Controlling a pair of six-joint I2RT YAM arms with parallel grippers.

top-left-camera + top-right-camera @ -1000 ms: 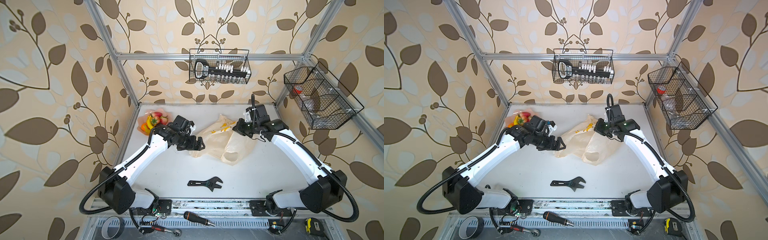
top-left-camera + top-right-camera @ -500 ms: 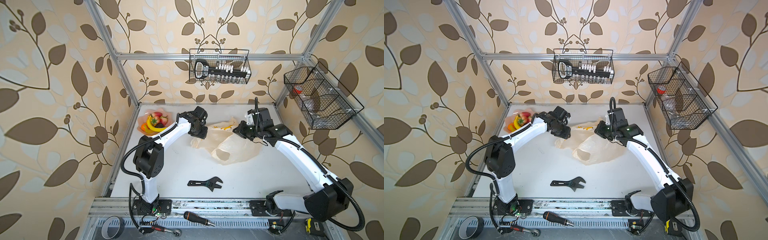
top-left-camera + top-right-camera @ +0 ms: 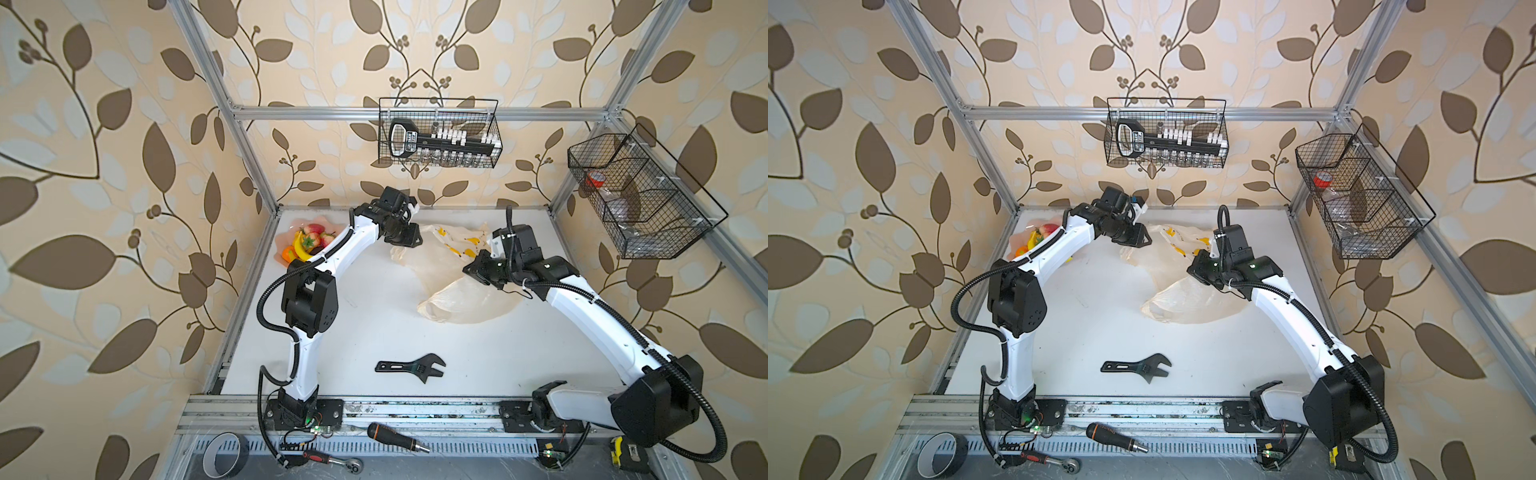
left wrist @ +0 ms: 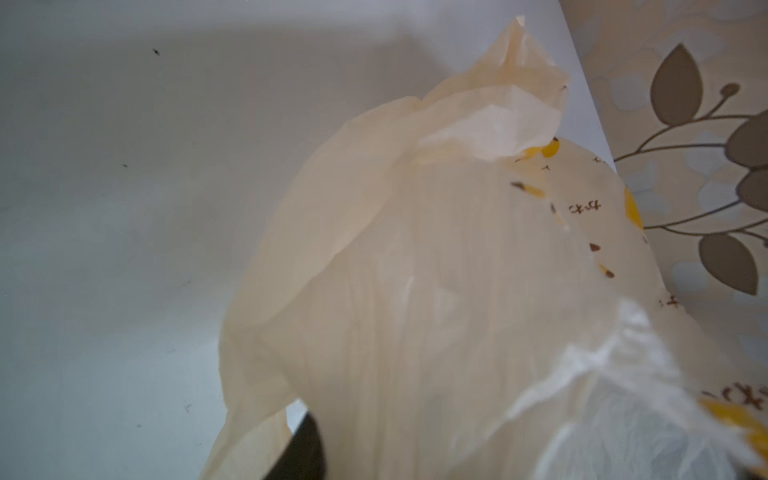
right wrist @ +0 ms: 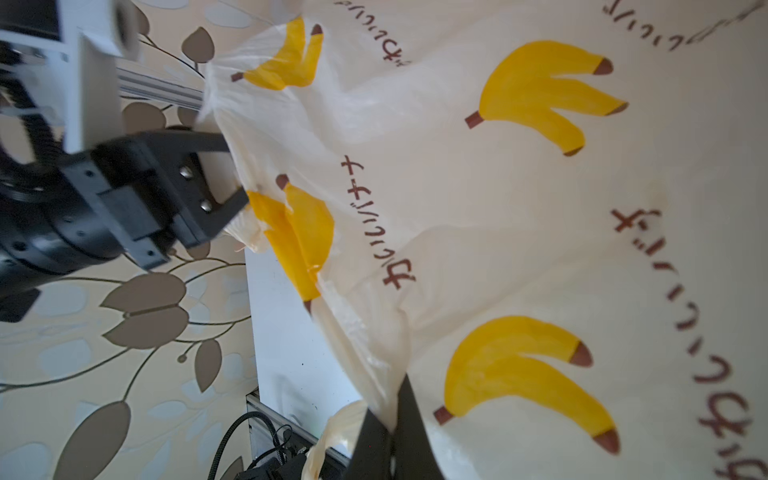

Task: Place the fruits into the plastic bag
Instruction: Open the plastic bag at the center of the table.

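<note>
The bag point(image 3: 444, 266) lies crumpled on the far right part of the table point(image 3: 374, 324). Its long axis runs from the far end by the left gripper point(image 3: 409, 243) toward the front, and its looped end points at the near edge. The left arm stretches along the far side with its elbow raised and its wrist turned toward the bag. In the right wrist view its fingers point(image 5: 216, 216) stand apart, with the bag's edge at their tips but not clamped. The right arm bends in from the near right. The right gripper point(image 3: 471, 270) is closed, pinching a fold of the film and holding it up. The bag is thin, translucent cream, printed with yellow banana bunches and brown lettering. The fruits point(image 3: 309, 245) sit in a pink dish point(image 3: 323, 219) at the far left corner.
</note>
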